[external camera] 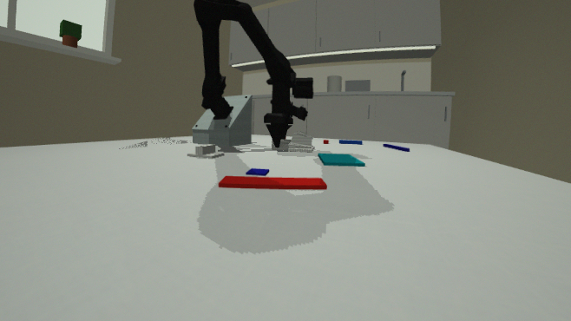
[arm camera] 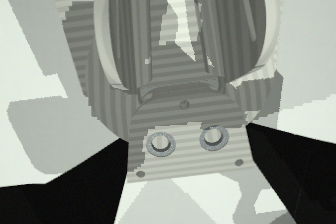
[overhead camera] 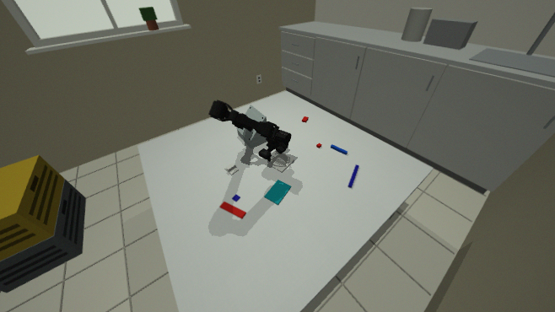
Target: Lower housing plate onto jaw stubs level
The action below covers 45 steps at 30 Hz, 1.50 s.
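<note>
The light grey housing plate [arm camera: 190, 166] lies between the two black fingers of my gripper [arm camera: 183, 134] [external camera: 278, 146], which is shut on its side edges. Two round metal-rimmed holes show in the plate, with round pin ends inside them. Beyond it, the left jaw [arm camera: 104, 50] and the right jaw [arm camera: 271, 45] run up the wrist view, roughly parallel, over a shaded, striped base. The fingertips are low, close to the table. The jaw stubs are hidden, and any gap under the plate cannot be told.
A small grey block on a flat base [overhead camera: 232, 169] [external camera: 205, 151] stands left of the gripper. A teal plate [overhead camera: 277, 192] [external camera: 341, 160], a red bar [overhead camera: 233, 210] [external camera: 272, 183] and a small blue square [overhead camera: 236, 197] [external camera: 258, 172] lie nearer. Blue bars and small red pieces lie to the right.
</note>
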Each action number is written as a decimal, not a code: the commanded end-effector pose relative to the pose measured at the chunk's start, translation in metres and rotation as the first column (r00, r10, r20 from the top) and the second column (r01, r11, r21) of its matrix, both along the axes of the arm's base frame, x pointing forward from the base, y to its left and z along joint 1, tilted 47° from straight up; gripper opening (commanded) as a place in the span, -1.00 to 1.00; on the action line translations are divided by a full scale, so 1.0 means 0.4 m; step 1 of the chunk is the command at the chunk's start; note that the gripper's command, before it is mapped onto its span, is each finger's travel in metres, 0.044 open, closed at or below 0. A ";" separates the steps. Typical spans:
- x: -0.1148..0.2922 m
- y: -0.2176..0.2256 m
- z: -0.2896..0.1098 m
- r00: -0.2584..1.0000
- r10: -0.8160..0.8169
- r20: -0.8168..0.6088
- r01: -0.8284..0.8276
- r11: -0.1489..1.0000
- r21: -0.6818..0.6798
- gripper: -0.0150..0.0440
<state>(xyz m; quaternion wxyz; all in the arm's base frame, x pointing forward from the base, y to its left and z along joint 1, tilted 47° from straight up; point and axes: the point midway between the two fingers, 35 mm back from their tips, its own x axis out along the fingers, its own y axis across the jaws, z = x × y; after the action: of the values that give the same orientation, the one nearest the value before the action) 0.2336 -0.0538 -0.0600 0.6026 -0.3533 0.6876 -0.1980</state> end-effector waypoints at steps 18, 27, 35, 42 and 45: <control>-0.001 -0.001 -0.002 1.000 -0.001 -0.002 0.001 1.000 0.002 0.70; -0.001 0.002 0.001 1.000 -0.001 -0.002 0.001 1.000 0.002 0.70; 0.000 0.009 0.008 1.000 -0.001 -0.002 0.001 1.000 0.002 0.70; 0.001 0.007 0.006 1.000 -0.001 -0.002 0.001 1.000 0.002 0.70; 0.001 0.006 0.005 1.000 -0.001 -0.002 0.001 1.000 0.002 0.70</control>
<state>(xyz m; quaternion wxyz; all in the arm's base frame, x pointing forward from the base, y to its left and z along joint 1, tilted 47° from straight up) 0.2338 -0.0513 -0.0572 0.6018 -0.3534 0.6883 -0.1979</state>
